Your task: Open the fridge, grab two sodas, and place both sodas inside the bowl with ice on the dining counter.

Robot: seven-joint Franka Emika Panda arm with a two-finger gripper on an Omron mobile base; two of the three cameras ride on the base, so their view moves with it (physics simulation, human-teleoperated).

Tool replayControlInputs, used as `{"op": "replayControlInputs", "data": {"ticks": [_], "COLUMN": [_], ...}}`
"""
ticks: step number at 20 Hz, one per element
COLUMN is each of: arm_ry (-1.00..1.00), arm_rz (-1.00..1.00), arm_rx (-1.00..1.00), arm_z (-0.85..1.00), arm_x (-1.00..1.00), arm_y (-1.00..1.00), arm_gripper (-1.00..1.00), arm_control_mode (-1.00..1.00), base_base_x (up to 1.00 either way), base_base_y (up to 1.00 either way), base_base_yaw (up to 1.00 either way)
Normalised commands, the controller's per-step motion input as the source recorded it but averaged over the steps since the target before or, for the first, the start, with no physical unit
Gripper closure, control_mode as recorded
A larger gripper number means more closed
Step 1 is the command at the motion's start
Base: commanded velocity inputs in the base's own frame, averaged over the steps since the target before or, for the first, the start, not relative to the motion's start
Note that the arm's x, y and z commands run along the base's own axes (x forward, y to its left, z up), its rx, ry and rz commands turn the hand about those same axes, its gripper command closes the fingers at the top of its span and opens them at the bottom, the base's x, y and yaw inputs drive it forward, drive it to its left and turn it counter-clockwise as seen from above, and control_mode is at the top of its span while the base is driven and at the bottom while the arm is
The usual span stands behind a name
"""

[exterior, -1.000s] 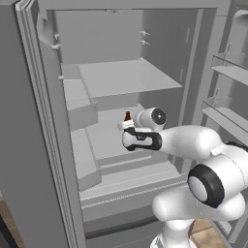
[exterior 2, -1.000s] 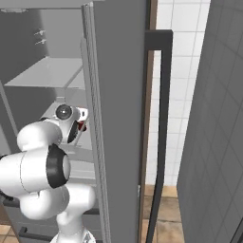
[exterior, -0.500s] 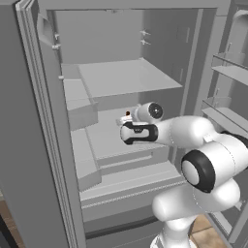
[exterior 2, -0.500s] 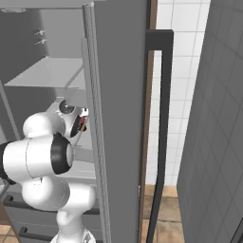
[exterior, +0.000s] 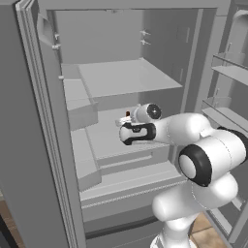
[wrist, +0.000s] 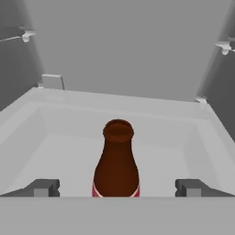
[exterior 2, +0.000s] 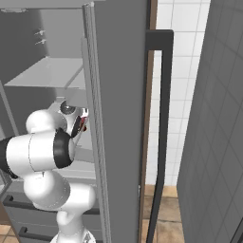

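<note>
The tall grey fridge point(exterior: 29, 145) is seen with its doors open, and the white arm is reached into its interior above a pale grey shelf point(wrist: 69, 147). A small dark brown cola bottle with a red label point(wrist: 116, 160) is seen upright on that shelf, centred between the two dark fingertips point(wrist: 43, 187). The gripper point(wrist: 116, 188) is held wide apart, with neither finger touching the bottle. A red patch of the label point(exterior 2: 83, 122) is glimpsed beside the hand in the right base view.
</note>
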Motion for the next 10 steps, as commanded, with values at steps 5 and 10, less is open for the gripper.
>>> {"op": "replayControlInputs", "data": {"ticks": [5,10], "arm_ry": [0.0,0.0], "arm_rz": [0.0,0.0], "arm_rx": [0.0,0.0], "arm_z": [-0.07,-0.04], "arm_x": [0.04,0.13], "arm_y": [0.0,0.0], "arm_gripper": [-1.0,-1.0], "arm_control_mode": [-1.0,-1.0], "base_base_x": [0.0,0.0], "base_base_y": [0.0,0.0], "base_base_yaw": [0.0,0.0]}}
